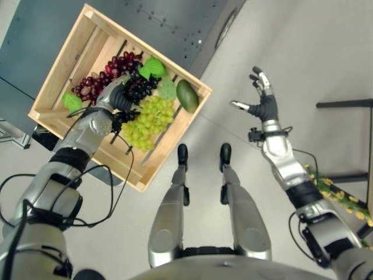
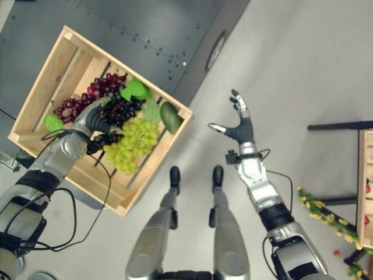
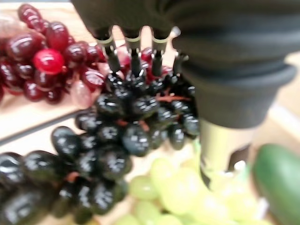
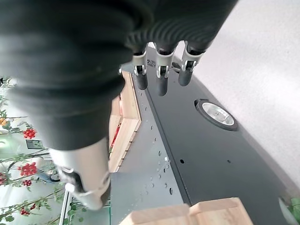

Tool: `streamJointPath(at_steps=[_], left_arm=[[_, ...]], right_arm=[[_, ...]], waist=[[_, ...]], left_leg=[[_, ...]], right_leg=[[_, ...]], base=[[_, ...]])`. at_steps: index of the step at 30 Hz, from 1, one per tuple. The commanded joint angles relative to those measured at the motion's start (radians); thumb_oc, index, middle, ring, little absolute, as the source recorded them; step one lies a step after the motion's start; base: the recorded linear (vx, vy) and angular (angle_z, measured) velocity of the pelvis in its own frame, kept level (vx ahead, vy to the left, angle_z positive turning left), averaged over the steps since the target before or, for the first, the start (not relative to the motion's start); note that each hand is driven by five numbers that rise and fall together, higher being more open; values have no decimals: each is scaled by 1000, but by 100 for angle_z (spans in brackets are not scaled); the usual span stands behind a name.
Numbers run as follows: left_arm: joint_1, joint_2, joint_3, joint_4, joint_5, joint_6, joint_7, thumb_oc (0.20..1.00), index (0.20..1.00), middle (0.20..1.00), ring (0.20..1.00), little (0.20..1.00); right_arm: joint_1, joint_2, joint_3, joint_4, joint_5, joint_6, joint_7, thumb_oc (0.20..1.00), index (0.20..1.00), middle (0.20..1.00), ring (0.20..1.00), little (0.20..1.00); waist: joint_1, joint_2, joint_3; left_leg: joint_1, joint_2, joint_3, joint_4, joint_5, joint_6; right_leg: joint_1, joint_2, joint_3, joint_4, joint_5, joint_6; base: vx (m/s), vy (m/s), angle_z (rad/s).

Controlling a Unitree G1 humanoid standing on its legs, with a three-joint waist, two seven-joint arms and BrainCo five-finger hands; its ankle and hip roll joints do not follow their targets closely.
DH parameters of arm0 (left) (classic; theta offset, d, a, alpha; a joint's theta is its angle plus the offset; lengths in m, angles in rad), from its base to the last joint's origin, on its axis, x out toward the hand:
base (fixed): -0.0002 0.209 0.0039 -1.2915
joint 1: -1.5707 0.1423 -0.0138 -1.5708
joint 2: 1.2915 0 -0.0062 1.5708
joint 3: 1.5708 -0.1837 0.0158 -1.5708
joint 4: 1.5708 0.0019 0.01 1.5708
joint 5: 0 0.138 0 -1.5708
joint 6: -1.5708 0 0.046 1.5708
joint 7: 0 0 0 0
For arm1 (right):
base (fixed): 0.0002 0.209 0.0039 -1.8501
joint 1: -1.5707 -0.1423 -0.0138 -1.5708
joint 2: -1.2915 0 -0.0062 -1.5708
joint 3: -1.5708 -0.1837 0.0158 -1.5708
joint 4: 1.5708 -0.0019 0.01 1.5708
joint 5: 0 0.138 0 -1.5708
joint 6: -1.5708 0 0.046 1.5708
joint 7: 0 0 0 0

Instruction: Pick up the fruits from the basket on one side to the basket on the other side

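A wooden crate [image 1: 58, 65] on my left holds red grapes [image 1: 108, 73], black grapes [image 1: 139, 87], green grapes [image 1: 149, 119], a dark green oval fruit [image 1: 187, 95] and a few green leaves [image 1: 153, 67]. My left hand [image 1: 115, 100] is down inside the crate on the black grapes [image 3: 126, 131]. Its fingers [image 3: 135, 51] are held open over the top of the bunch and the thumb [image 3: 220, 145] lies against its side. My right hand [image 2: 239, 126] is raised over the floor to the right of the crate, fingers spread and holding nothing.
The crate rests on a dark grey metal cabinet [image 1: 169, 23]. At the far right the edge of a second wooden crate [image 2: 365, 175] sits on a black frame [image 1: 347, 104], with yellow and red artificial flowers [image 2: 323, 221] below it. Pale floor [image 1: 303, 41] lies between.
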Motion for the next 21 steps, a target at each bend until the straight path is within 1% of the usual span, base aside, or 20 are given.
streamJointPath(at_steps=[1,3,4,5,6,9,11,13,16,18,21], left_arm=[[-76,54,-21,82,102,30,-6,1000,1000,1000,1000,1000],[-86,62,-24,76,112,33,2,1000,1000,1000,1000,1000],[-111,84,-45,83,152,43,16,1000,1000,1000,1000,1000],[-113,83,-46,84,152,43,17,1000,1000,1000,1000,1000],[-137,108,-67,95,183,47,30,1000,1000,1000,1000,1000],[-153,106,-51,100,144,45,40,1000,1000,1000,1000,1000],[-156,112,-48,93,142,47,42,1000,1000,1000,1000,1000],[-175,127,-67,87,182,51,52,1000,1000,1000,1000,1000],[-188,123,-75,100,187,55,61,1000,1000,1000,1000,1000],[-181,120,-42,81,156,53,73,1000,1000,1000,1000,1000],[-146,146,28,-13,121,42,108,1000,1000,1000,1000,1000]], right_arm=[[-6,12,-35,-74,-16,-75,-19,1000,1000,1000,1000,1000],[-3,14,-37,-76,-13,-79,-18,1000,1000,1000,1000,1000],[8,16,-35,-75,-3,-87,-15,1000,1000,1000,1000,1000],[7,17,-36,-75,-3,-87,-14,1000,1000,1000,1000,1000],[16,20,-32,-73,8,-94,-11,1000,1000,1000,1000,1000],[26,24,-28,-64,18,-96,-8,1000,1000,1000,1000,1000],[26,25,-28,-62,20,-96,-7,1000,1000,1000,1000,1000],[32,23,-28,-60,17,-100,-6,1000,1000,1000,1000,1000],[33,23,-21,-58,16,-102,-6,1000,1000,1000,1000,1000],[41,26,-30,-56,18,-102,-7,1000,1000,1000,1000,1000],[53,23,-41,-57,12,-103,-8,1000,1000,1000,1000,1000]], waist=[[-13,-29,-9],[-12,-28,-9],[-11,-24,-9],[-11,-24,-9],[-12,-20,-9],[-10,-18,-9],[-9,-17,-9],[-10,-19,-9],[-12,-19,-9],[-8,-16,-9],[4,-11,-9]], left_leg=[[-47,7,3,171,-112,-45],[-53,7,2,170,-111,-45],[-62,6,-1,168,-110,-46],[-63,6,-1,168,-110,-46],[-71,5,-4,168,-111,-45],[-77,2,-8,167,-111,-46],[-79,1,-9,168,-112,-46],[-84,0,-9,168,-114,-45],[-88,-1,-10,165,-113,-44],[-81,-3,-12,158,-112,-44],[-73,-4,-12,156,-115,-44]], right_leg=[[-85,-94,44,166,-72,146],[-91,-94,43,167,-71,147],[-99,-95,39,166,-73,148],[-100,-96,39,166,-73,148],[-107,-96,37,169,-74,148],[-116,-98,34,170,-74,148],[-118,-99,33,171,-74,148],[-122,-100,33,167,-72,149],[-126,-100,33,162,-70,149],[-119,-101,31,156,-70,150],[-111,-102,31,152,-70,149]], base=[[0,0,0],[0,0,0],[0,0,0],[0,0,0],[0,0,0],[0,0,0],[0,0,0],[0,0,0],[0,0,0],[16,-1,0],[0,0,0]])
